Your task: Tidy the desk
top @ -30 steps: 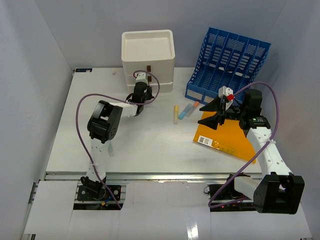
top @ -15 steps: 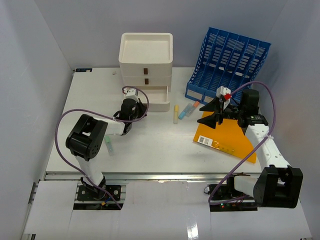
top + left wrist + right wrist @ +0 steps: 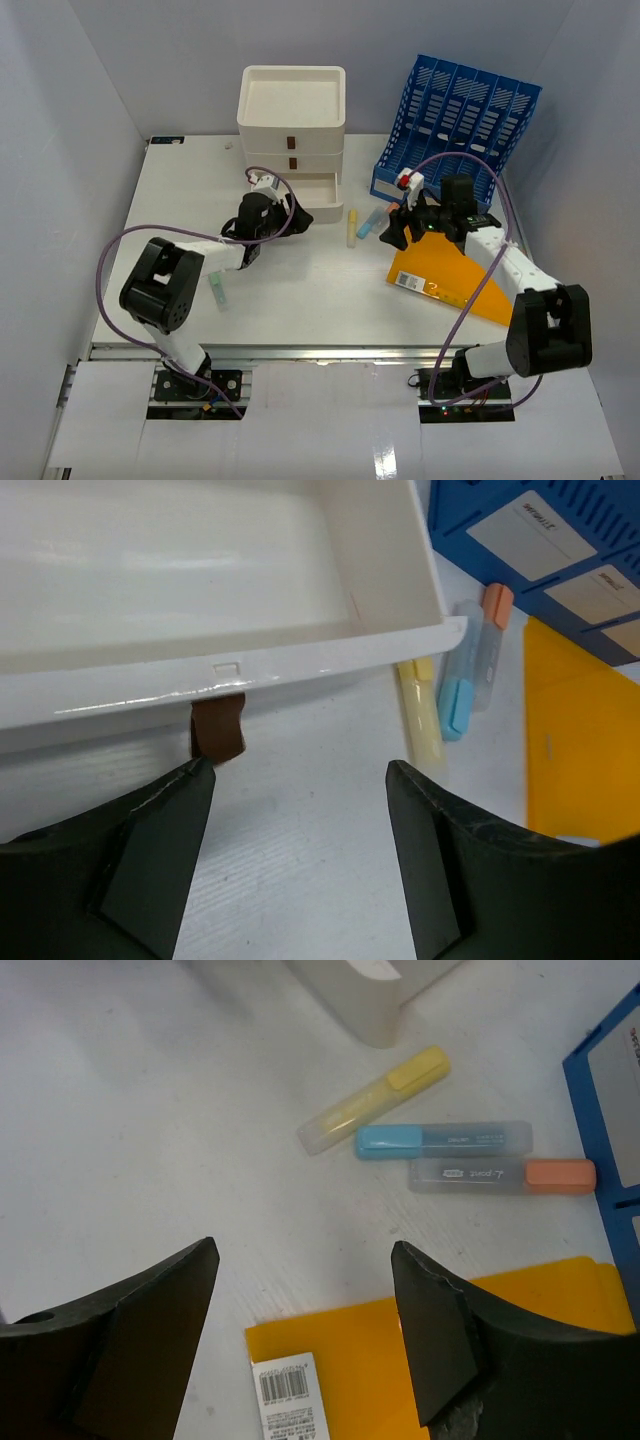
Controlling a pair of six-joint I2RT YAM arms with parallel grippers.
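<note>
Looking barely started tbh: drawer [image 3: 300, 670] open but empty, markers [image 3: 445, 1140] and folder [image 3: 400, 1360] loose mid-frame on the tabletop [image 3: 150, 1110], left end effector [image 3: 298, 780] and right end effector [image 3: 305, 1260] both spread, holding nothing.

Our left arm [image 3: 160, 288] rises from its base at the near edge. Its elbow is swung out toward nine o'clock and its forearm runs toward two o'clock. Our left hand [image 3: 286, 212] sits low and points toward three o'clock, with its dark fingers [image 3: 160, 850] spread wide and nothing between them.

Our right arm [image 3: 548, 330] bends at an elbow pushed toward three o'clock, and its forearm stretches toward eleven o'clock. Our right hand [image 3: 392, 228] points toward nine o'clock, tilted downward over the tabletop. Its fingers [image 3: 130, 1350] are also set well apart and hold nothing.
</note>
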